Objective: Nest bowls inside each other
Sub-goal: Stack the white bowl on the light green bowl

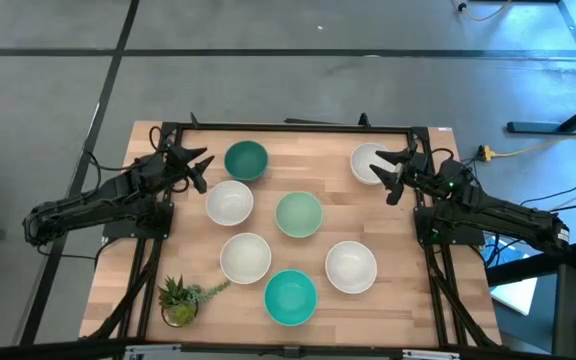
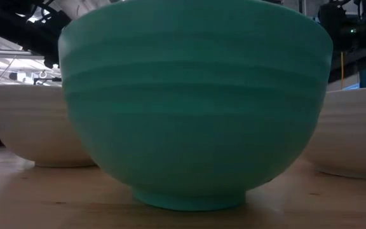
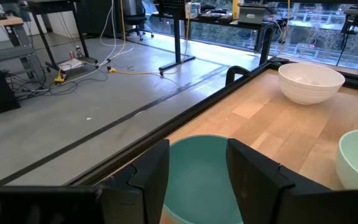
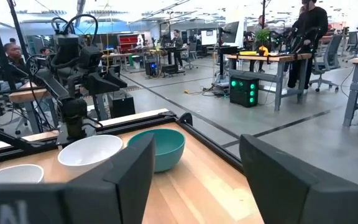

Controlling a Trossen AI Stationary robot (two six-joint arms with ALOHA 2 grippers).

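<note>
Seven bowls stand on their bases on the wooden table. In the high view they are dark teal (image 1: 246,160), white (image 1: 229,202), pale mint (image 1: 298,214), white (image 1: 245,257), turquoise (image 1: 290,297), white (image 1: 351,266) and white (image 1: 370,164). My left gripper (image 1: 200,167) is open just left of the dark teal bowl. In the left wrist view that bowl (image 3: 201,174) shows between the fingers of my left gripper (image 3: 197,152). My right gripper (image 1: 388,172) is open over the right rim of the far right white bowl. The right wrist view of my right gripper (image 4: 197,149) does not show that bowl.
A small spiky potted plant (image 1: 180,300) stands at the near left corner. In the low view the turquoise bowl (image 2: 196,108) fills the front, with white bowls behind it on the left (image 2: 30,127) and right (image 2: 354,133). People stand at desks (image 4: 309,31) beyond the table.
</note>
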